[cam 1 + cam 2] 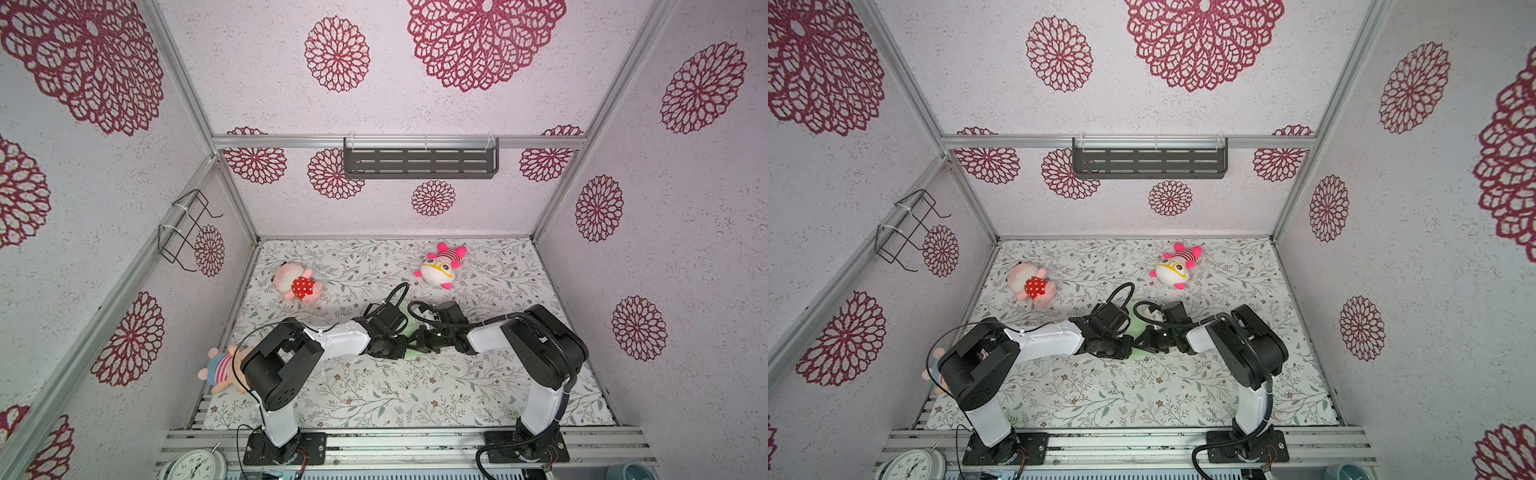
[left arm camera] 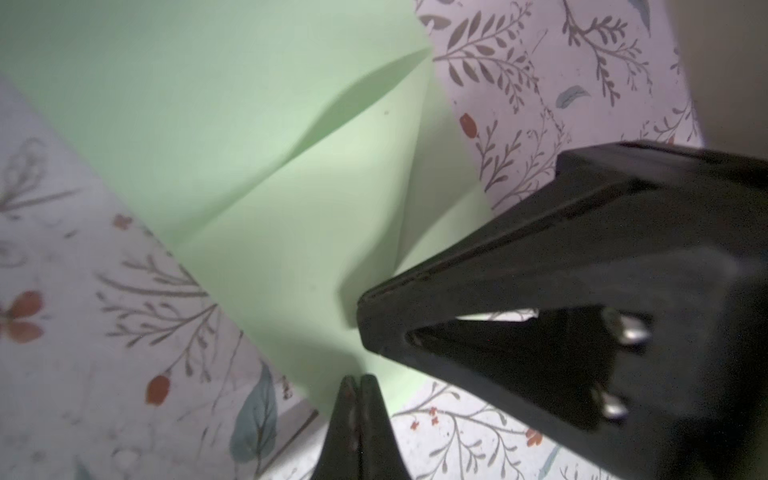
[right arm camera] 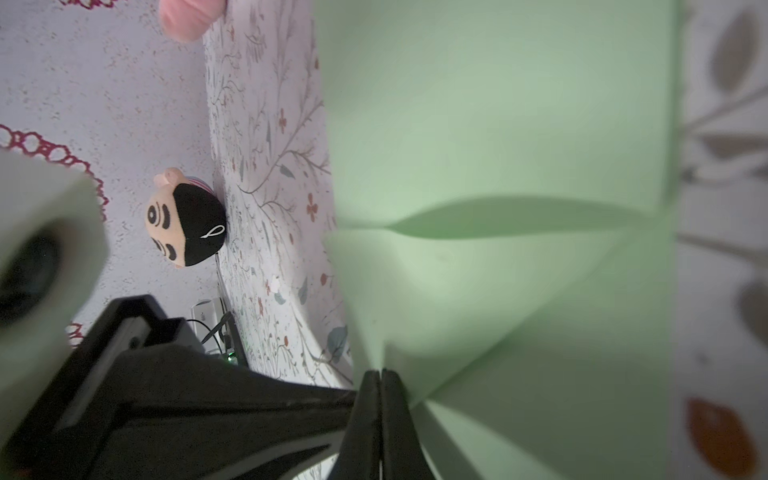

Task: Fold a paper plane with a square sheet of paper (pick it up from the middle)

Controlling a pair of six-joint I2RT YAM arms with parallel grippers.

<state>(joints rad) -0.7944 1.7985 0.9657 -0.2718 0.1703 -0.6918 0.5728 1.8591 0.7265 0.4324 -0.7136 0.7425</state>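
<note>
The square sheet of paper (image 2: pixel 257 137) is pale mint green and lies mid-table with creases and a raised flap; in both top views only slivers (image 1: pixel 411 328) (image 1: pixel 1136 328) show under the arms. No paper plane shape is in view. My left gripper (image 2: pixel 357 379) (image 1: pixel 407 343) is shut, its tips at the sheet's near edge; whether paper sits between them cannot be told. My right gripper (image 3: pixel 380 372) (image 1: pixel 415 341) (image 1: pixel 1140 344) is shut, and a lifted ridge of the sheet (image 3: pixel 478 291) runs into its tips. The two grippers meet tip to tip.
A pink plush in a red dotted dress (image 1: pixel 297 284) lies at back left. A white plush with yellow glasses (image 1: pixel 440 266) is at back right, and a striped plush (image 1: pixel 220 370) lies by the left arm's base. A clock (image 1: pixel 195 463) sits below the front rail.
</note>
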